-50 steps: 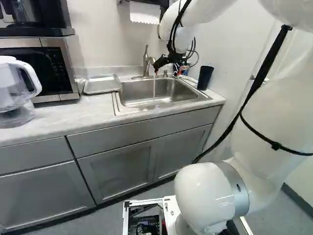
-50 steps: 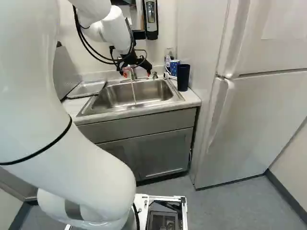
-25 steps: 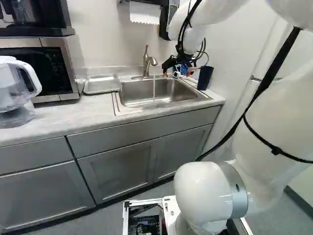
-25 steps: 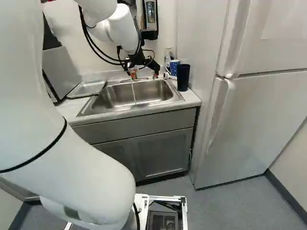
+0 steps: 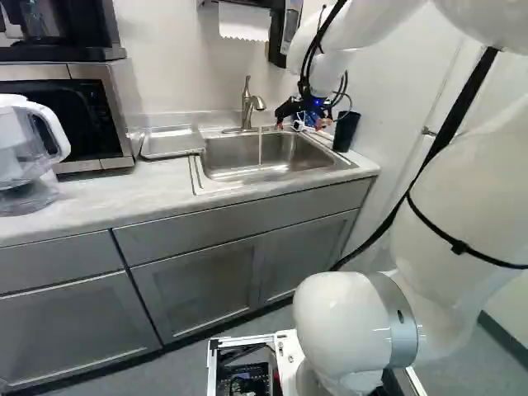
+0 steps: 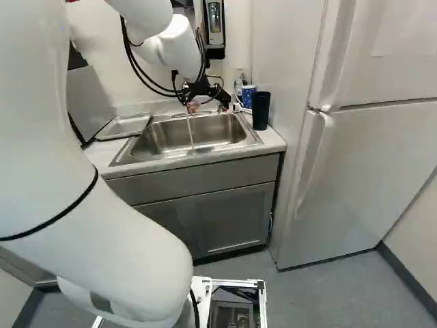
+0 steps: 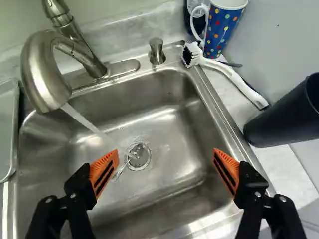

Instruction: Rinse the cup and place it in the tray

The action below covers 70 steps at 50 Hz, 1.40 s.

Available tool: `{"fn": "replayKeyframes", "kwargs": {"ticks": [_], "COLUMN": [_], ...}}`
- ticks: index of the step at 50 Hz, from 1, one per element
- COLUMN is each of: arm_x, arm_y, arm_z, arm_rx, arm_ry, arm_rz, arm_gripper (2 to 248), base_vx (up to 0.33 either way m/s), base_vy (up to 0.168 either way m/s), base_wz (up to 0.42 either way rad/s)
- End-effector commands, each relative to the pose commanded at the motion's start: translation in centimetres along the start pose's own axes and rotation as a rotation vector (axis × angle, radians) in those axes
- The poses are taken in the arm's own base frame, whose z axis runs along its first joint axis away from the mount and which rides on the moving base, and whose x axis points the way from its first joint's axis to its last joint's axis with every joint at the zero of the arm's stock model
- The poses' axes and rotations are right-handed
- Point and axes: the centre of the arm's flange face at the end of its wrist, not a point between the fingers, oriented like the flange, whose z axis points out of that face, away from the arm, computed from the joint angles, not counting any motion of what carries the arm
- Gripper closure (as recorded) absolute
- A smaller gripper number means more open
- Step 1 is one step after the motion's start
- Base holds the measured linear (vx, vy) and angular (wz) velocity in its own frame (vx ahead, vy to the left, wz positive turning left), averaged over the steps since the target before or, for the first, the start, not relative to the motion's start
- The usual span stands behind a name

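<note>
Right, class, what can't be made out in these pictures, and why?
- Dark cup: most of its inside, cut off by the wrist view's edge.
- Pitcher: its left side, cut off by the left base view's edge.
- Microwave: its button labels, too small in the left base view.

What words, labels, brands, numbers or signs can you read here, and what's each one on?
None can be read.
Microwave control panel: marks too small to read.
Wall dispenser: any print is too small to read.
Polka-dot mug: dots only, no lettering on the visible side.
Dark tumbler: no lettering shows.
</note>
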Motion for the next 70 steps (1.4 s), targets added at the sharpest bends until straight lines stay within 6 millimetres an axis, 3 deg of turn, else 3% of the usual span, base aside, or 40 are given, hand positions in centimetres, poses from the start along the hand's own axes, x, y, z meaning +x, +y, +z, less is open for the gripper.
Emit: {"fn": "replayKeyframes", "kwargs": {"ticks": [31,70], "arm_x": [-1.6,-4.1], "arm_y": [0.2,3.3], "arm_z": [2.1,4.4], "arm_rx": [0.017,-0.028], "arm_ry": [0.093,0.169], "arm_rz": [0.115,0.301], "arm_gripper": [3,3], "base_vx": [0.0,0.0], "base_vy": [0.0,0.0], "base_wz": [0.0,0.0]}}
